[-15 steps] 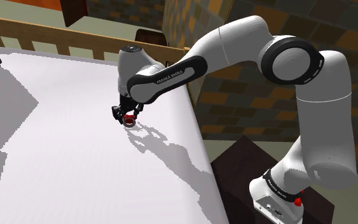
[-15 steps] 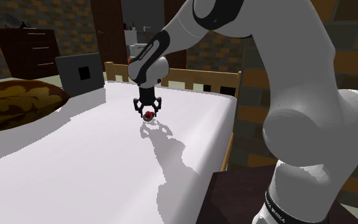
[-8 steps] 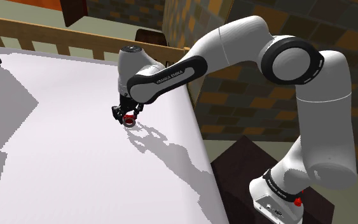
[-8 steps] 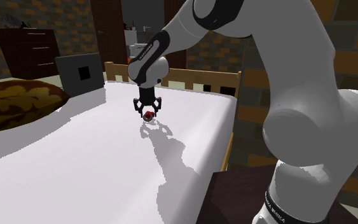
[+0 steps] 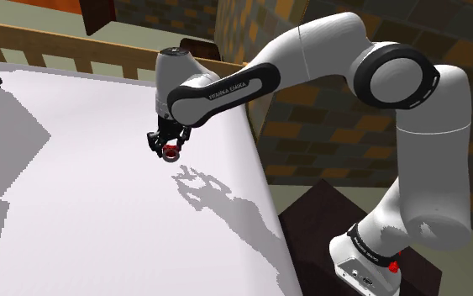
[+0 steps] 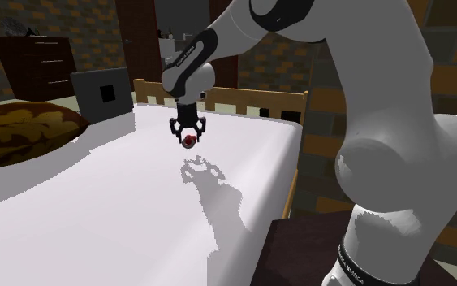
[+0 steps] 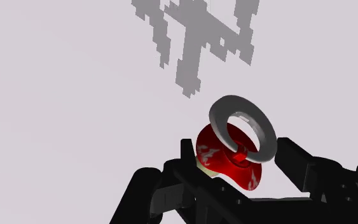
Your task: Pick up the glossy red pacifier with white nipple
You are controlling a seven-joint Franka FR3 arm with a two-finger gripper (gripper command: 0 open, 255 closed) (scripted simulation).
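**Pacifier held in the air above the bed.** The pacifier (image 7: 225, 159) is clamped between the two black fingers (image 7: 190, 170) of the gripper (image 7: 234, 158), above the white bed (image 5: 100, 210). The gripper's shadow (image 5: 202, 188) falls on the sheet, apart from it.

- **Hidden or unclear:** In the wrist view the glossy red shield and its grey ring (image 7: 242, 127) face the camera. The nipple is largely hidden behind the shield, with only a pale sliver showing beside one finger. In the shoulder view the pacifier is a small red spot at the fingertips, and its parts cannot be told apart. The second exterior view cuts the arm (image 6: 364, 122) off at its top edge.
- **Writing:** The forearm lettering (image 5: 226, 90) reads "FRANKA EMIKA". The print on the base collar is too small to read.
- **Pose:** The arm arches up from the stand (image 5: 318, 210) and over the bed's edge. The hand points straight down, near the wooden rail (image 5: 75, 52).
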